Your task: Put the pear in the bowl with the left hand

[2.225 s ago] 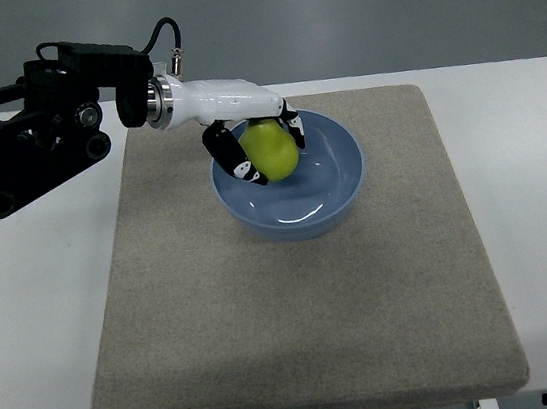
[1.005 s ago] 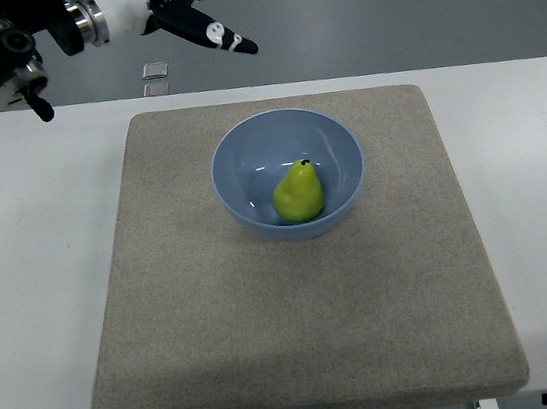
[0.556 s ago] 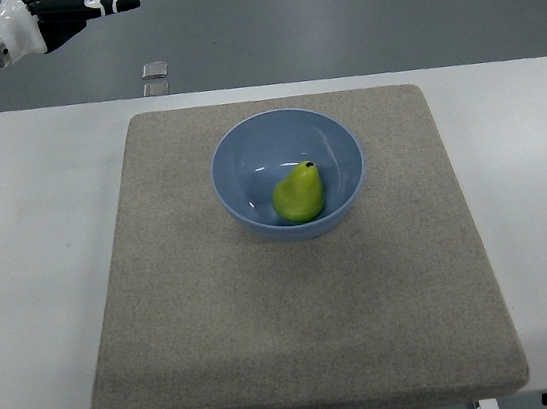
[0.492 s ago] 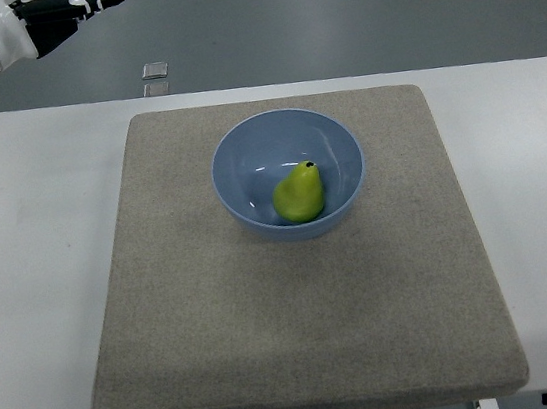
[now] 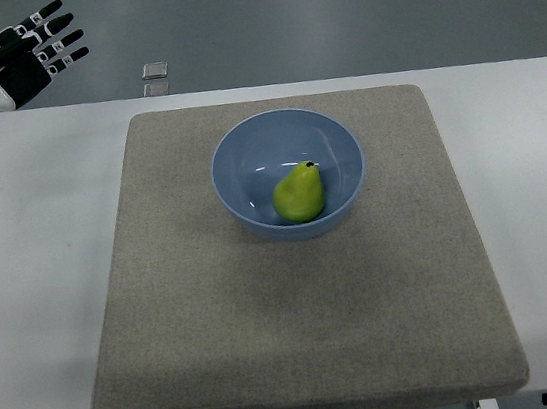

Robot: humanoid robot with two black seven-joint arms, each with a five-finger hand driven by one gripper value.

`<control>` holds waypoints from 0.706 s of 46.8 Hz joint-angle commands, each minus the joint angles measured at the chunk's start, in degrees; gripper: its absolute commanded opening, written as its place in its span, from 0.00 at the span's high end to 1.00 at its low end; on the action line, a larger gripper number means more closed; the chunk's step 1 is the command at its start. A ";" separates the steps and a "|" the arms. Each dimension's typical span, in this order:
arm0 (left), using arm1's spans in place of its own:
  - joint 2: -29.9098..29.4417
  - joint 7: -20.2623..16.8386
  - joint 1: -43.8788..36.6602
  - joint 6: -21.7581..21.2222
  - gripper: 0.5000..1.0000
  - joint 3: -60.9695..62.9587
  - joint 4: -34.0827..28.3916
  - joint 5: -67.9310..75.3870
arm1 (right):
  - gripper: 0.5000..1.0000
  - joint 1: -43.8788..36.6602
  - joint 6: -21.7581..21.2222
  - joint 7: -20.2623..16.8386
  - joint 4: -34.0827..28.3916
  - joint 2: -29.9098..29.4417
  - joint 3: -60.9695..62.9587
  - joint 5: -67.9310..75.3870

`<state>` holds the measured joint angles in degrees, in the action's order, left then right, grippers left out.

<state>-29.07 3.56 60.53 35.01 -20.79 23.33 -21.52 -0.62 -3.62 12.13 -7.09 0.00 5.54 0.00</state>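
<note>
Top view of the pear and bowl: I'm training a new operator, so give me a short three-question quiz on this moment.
1. True or false: the pear lies inside the blue bowl.
2. What is the left hand doing? A) gripping the pear B) open and empty at the upper left corner, away from the bowl C) pressing on the mat
3. Fill in: the bowl stands on a grey ____ that covers the white table.

Key: 1 true; 2 B; 3 mat.
</note>
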 commanded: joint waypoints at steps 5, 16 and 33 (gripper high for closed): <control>0.86 4.08 -3.05 -0.01 0.00 -7.06 0.14 -0.02 | 0.15 0.09 -0.43 0.00 -0.03 0.00 0.08 0.00; 2.27 4.52 -3.40 -0.01 0.00 -9.00 0.05 -0.10 | 0.15 0.44 -0.43 0.00 -0.03 0.00 0.08 0.00; 4.11 4.96 -4.98 -0.01 0.00 -10.23 0.23 -0.10 | 0.15 0.70 -0.51 0.00 -0.20 0.00 0.00 0.00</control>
<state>-25.03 8.49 55.80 35.00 -30.37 23.49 -21.65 0.10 -4.14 12.13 -7.29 0.00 5.53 0.01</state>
